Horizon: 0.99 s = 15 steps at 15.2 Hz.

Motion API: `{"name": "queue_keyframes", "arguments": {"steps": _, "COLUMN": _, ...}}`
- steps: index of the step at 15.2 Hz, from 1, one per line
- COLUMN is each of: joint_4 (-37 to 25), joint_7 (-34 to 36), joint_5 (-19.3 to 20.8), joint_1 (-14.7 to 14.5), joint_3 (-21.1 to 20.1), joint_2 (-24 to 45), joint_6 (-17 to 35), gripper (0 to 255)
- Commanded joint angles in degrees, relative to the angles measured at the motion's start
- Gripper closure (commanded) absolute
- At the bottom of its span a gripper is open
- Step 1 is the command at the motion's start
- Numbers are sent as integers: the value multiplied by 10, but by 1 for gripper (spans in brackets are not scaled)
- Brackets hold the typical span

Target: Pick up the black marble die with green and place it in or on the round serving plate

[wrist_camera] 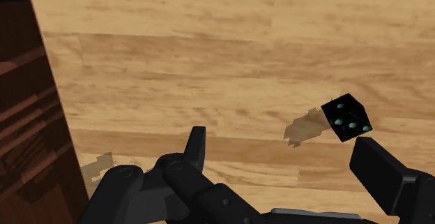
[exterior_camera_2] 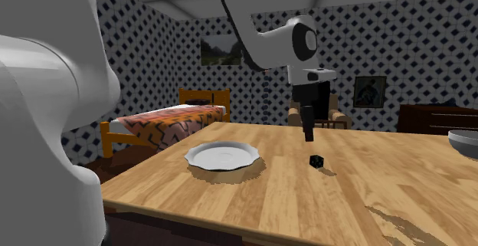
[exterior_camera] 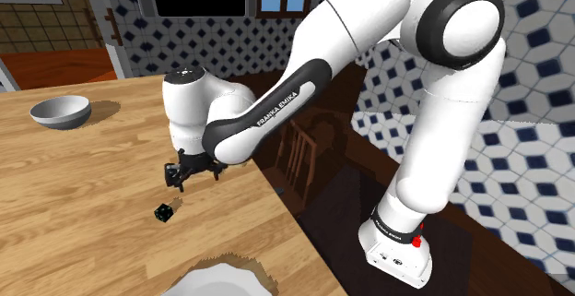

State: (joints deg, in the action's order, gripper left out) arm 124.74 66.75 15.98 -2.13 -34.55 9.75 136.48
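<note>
Gripper [wrist_camera: 280, 144] fingers apart, hovering above table [wrist_camera: 209, 48]; black die [wrist_camera: 346, 118] just beside 1 fingertip, untouched; plate [exterior_camera_2: 224, 157] near.

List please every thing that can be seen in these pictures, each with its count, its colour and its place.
die: one, black with green pips, on the table, not held
serving plate: one, white, round, on the table near its edge
bowl: one, grey, on the table at the shoulder view's left
table: one, light wood, under die, plate and bowl
chair: one, brown wood, beside the table, below the arm
bed: one, patterned cover, beyond the table in the second exterior view
framed pictures: two, on the tiled wall
arm: one, white with dark joints, reaching over the table
fingers: two, black, open, above the table, close to the die without touching it
</note>
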Motion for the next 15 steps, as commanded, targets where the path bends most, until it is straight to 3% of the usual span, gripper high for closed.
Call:
{"name": "queue_keyframes", "arguments": {"steps": 1, "joint_4": -42, "joint_7": 54, "joint_5": 50, "joint_1": -23, "joint_3": 9, "joint_2": 53, "joint_6": 0, "gripper": 0}}
{"name": "queue_keyframes", "arguments": {"steps": 5, "joint_4": -133, "joint_7": 126, "joint_5": 118, "joint_1": -78, "joint_3": 42, "joint_2": 149, "joint_6": -10, "gripper": 0}}
{"name": "queue_keyframes", "arguments": {"steps": 10, "joint_4": -258, "joint_7": 178, "joint_5": 165, "joint_1": -142, "joint_3": 80, "joint_2": 257, "joint_6": -31, "gripper": 0}}
{"name": "queue_keyframes", "arguments": {"steps": 15, "joint_4": -265, "joint_7": 186, "joint_5": 180, "joint_1": -149, "joint_3": 94, "joint_2": 285, "joint_6": -11, "gripper": 0}}
